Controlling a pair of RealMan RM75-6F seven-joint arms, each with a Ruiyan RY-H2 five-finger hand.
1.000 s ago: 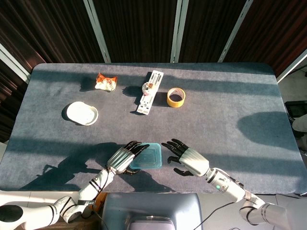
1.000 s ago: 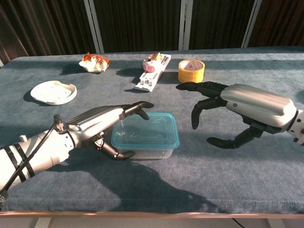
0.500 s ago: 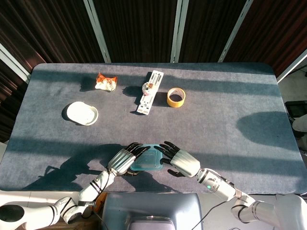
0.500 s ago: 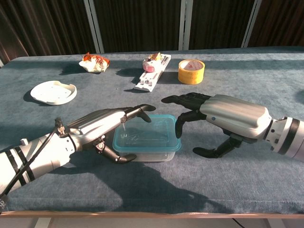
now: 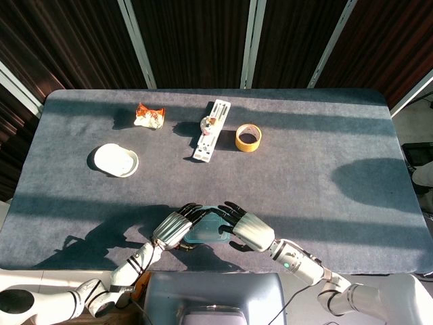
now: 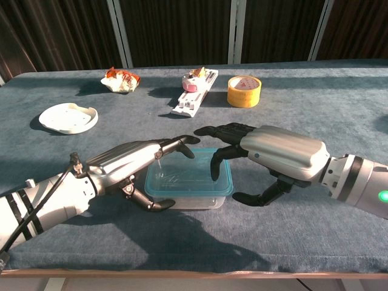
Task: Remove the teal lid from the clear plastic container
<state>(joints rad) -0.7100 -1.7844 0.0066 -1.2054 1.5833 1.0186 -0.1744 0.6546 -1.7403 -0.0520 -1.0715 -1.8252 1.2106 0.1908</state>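
Observation:
The clear plastic container with its teal lid stands near the table's front edge, also in the head view, where the lid shows between both hands. My left hand holds the container: its fingers lie over the lid's left part and its thumb curls against the front left wall. My right hand reaches in from the right. Its fingertips hang over the lid's right part, and its thumb is spread out beside the right wall, apart from it.
At the back stand an orange wrapper, a long white tray with small items and a yellow tape roll. A white dish lies at the left. The table's front edge runs close below the container.
My right hand has moved left, from beside the container to over the lid's right part. The left hand has stayed on the container's left side.

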